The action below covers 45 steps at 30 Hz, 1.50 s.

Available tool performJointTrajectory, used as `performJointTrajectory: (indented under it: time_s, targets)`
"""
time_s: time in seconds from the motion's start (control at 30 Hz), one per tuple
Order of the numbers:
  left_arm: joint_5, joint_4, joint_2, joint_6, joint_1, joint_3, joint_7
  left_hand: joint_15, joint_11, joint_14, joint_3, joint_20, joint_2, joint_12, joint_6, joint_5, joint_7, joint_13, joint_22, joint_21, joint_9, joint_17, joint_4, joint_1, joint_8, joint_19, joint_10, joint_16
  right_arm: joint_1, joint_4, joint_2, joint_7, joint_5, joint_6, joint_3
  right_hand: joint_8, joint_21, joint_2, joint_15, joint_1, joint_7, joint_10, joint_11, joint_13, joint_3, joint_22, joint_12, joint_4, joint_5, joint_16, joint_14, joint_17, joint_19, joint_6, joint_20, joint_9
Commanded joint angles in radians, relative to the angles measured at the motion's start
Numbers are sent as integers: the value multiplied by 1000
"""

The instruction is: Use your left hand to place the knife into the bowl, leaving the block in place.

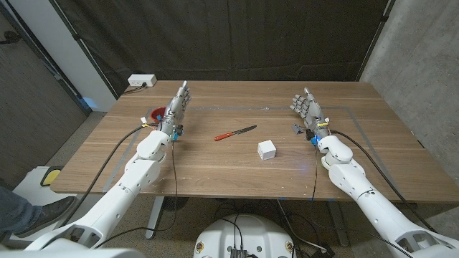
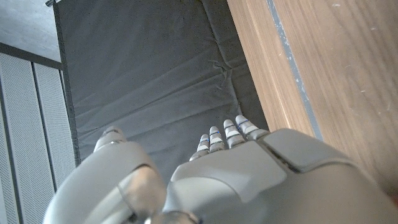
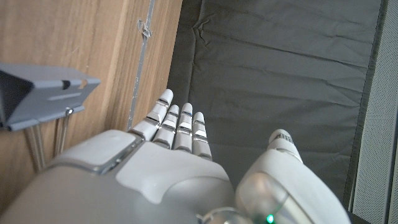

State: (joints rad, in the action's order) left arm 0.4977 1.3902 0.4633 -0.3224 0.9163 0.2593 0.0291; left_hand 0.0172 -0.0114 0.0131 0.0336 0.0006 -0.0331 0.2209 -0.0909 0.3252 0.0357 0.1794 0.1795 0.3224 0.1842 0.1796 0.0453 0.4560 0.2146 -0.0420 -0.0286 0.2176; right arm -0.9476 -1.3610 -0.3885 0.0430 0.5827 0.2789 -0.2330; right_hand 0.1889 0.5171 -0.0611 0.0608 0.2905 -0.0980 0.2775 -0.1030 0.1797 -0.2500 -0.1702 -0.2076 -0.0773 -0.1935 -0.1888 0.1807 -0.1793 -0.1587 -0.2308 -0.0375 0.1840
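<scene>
The knife (image 1: 234, 133), with a red handle and dark blade, lies on the wooden table (image 1: 215, 172) near its middle. A white block (image 1: 267, 149) sits just right of it and nearer to me. The bowl (image 1: 156, 113), red, shows partly behind my left hand (image 1: 176, 107) at the table's left. That hand stands upright with straight fingers, holds nothing, and is well left of the knife. My right hand (image 1: 307, 107) stands likewise at the right, empty. In the wrist views my left hand (image 2: 236, 180) and right hand (image 3: 161, 162) reach out with extended fingers.
A grey binder clip (image 1: 297, 127) lies by my right hand, also seen as the clip (image 3: 37, 93) up close. A white power strip (image 1: 141, 81) sits at the back left corner. A person's leg and shoe (image 1: 29, 211) stand left of the table.
</scene>
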Motion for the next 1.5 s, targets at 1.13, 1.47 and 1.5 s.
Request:
performJointTrajectory:
  time_s: [1.13, 1.47, 1.5]
  targets:
    - [-708, 416, 90, 408, 75, 94, -363, -62, -102, 138, 28, 94, 25, 48, 469, -55, -80, 7, 10, -101, 2, -1, -140, 293, 80, -171, 446, 1, -33, -32, 31, -18, -48, 5, 45, 9, -23, 10, 10, 3, 11, 13, -3, 2, -6, -5, -4, -5, -6, -5, 9, -3, -5, -20, 9, 3]
    - [-972, 532, 109, 650, 71, 182, -413, -69, -114, 188, 37, 93, 29, 50, 551, -63, -82, 7, 9, -96, 1, -3, -162, 345, 90, -147, 532, 6, -58, -63, 21, -27, -44, -8, 52, 11, -28, 11, 11, 4, 12, 14, -5, 2, -6, -5, -4, -7, -6, -4, 10, -3, -5, -26, 11, 3]
    - [-993, 538, 110, 667, 68, 190, -412, -70, -114, 189, 37, 93, 28, 50, 553, -63, -83, 7, 9, -96, 1, -3, -163, 346, 90, -146, 533, 6, -60, -66, 20, -27, -44, -10, 53, 11, -29, 12, 11, 4, 11, 16, -7, 2, -7, -5, -5, -7, -5, -4, 10, -3, -5, -26, 11, 3]
